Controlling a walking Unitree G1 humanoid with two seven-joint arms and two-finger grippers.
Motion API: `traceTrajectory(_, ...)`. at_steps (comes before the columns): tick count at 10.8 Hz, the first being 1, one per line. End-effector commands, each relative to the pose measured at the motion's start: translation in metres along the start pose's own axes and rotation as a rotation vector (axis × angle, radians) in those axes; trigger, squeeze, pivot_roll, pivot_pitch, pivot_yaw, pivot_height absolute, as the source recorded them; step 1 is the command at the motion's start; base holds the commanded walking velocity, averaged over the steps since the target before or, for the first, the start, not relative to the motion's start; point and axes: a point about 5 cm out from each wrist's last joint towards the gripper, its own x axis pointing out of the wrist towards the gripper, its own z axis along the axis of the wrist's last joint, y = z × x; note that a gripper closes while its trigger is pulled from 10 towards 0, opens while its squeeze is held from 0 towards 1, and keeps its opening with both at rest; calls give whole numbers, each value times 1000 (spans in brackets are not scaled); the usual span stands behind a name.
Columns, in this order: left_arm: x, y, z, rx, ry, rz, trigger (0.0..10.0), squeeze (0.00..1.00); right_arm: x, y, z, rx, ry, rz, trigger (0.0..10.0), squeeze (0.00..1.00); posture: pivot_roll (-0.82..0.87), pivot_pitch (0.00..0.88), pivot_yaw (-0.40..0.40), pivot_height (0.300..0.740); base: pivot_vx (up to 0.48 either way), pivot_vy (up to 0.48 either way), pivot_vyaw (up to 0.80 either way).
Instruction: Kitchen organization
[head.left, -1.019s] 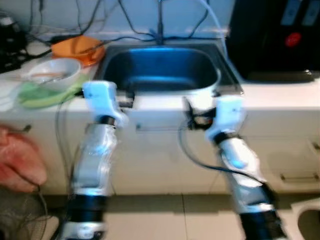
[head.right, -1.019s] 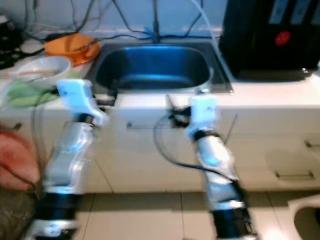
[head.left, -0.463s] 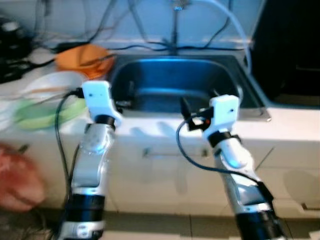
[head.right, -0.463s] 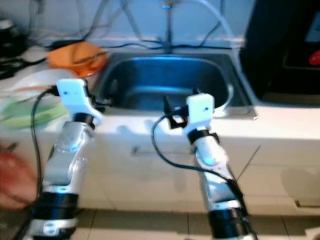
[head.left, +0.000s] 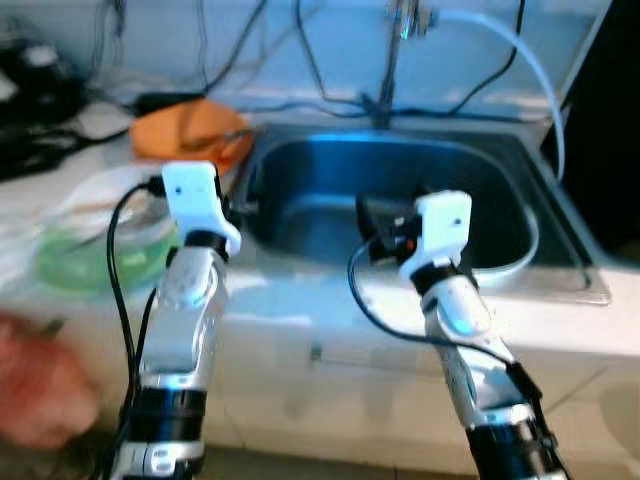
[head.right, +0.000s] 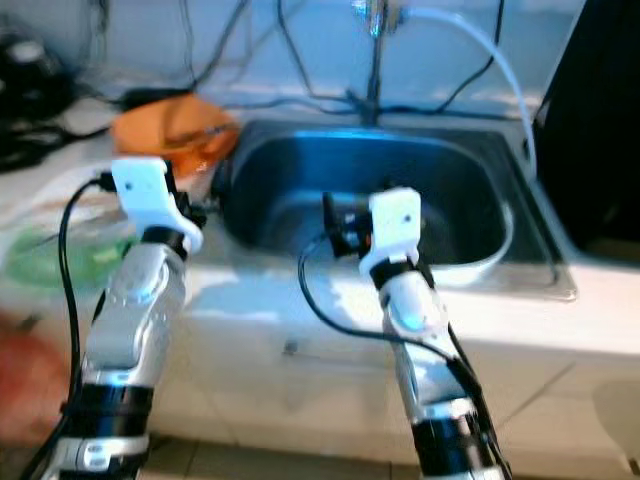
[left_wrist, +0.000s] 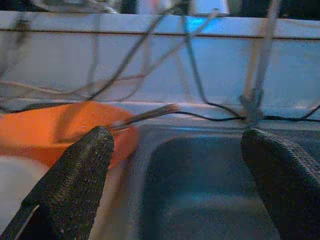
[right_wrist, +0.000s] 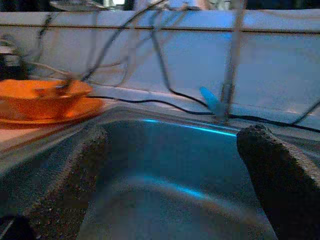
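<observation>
Both tools, left and right, spread and empty at the sink; bowls on the surface unsorted, task barely begun.

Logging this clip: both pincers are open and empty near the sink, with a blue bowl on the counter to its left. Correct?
Not quite: the bowl is orange, as the left eye view shows. Left pincer and right pincer are open and empty by the sink.
</observation>
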Motion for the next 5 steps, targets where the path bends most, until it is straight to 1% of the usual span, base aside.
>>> traceTrajectory(1, 2, -11, 4, -6, -24, -37, 10000, 0, 0, -9, 4, -17, -13, -30, 10000, 0, 7, 0, 37, 740, 0, 0, 0)
traceTrajectory(2, 2, -12, 4, -11, -27, -36, 10000, 0, 0, -8, 4, -16, -13, -30, 10000, 0, 6, 0, 36, 740, 0, 0, 0)
traceTrajectory(5, 1, -13, 7, 33, -48, -39, 10000, 0, 0, -8, 4, -18, -12, -26, 10000, 0, 6, 0, 33, 740, 0, 0, 0)
